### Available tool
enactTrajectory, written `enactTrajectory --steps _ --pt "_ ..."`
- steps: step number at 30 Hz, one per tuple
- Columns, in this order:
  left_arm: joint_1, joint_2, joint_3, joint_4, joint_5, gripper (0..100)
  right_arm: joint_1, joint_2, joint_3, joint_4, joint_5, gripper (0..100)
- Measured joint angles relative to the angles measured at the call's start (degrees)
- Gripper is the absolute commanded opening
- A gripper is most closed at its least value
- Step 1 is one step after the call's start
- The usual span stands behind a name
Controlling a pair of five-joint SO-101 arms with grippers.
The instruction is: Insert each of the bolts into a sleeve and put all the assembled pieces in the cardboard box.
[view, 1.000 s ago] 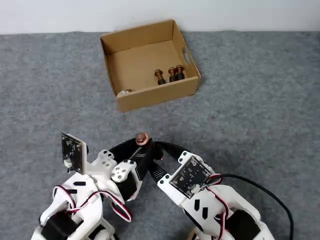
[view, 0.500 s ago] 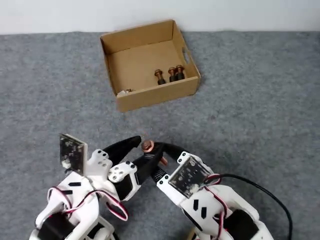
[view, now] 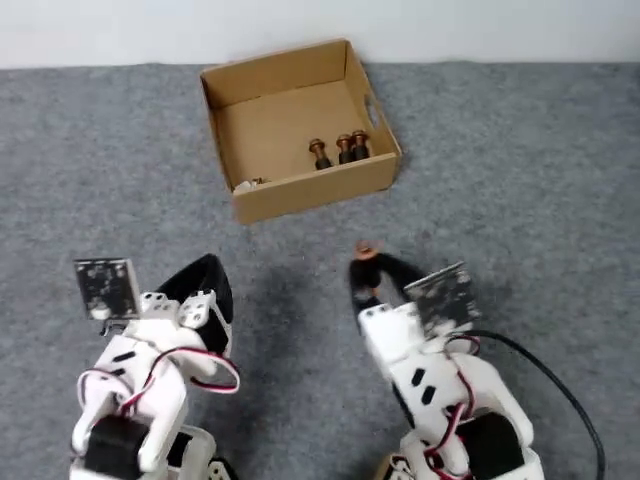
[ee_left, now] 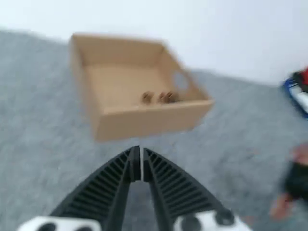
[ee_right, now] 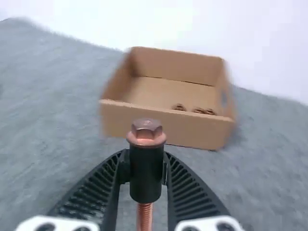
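Near left, the left pincer (ee_left: 136, 153) is pressed together on nothing above the grey surface (view: 500, 200). To its right, the right pincer (ee_right: 145, 158) pinches the black sleeve (ee_right: 146, 183), with the copper bolt (ee_right: 146, 132) upright through it, just short of the cardboard box (view: 310, 195). The piece looks rigid and dense, its metal likely slick, so gripping the sleeve's middle suits.

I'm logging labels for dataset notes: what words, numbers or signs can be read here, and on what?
No text can be read in any view.
On the box: bare cardboard, no print seen.
On the sleeve and the bolt: no marks seen.
On the left board and the right board at the wrists: any marks are too small to read.
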State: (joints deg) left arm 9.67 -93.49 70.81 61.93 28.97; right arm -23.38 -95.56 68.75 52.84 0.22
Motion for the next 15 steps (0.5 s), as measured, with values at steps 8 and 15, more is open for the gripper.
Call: enactTrajectory --steps 8,15 --pt "-1.1 0.4 17.2 -9.4 -5.9 0 5.5 12.6 -7.8 0.0 -2.3 0.8" --pt "-1.1 0.4 26.1 -18.5 -15.1 0 9.0 36.4 -25.1 0.0 -2.5 0.8"
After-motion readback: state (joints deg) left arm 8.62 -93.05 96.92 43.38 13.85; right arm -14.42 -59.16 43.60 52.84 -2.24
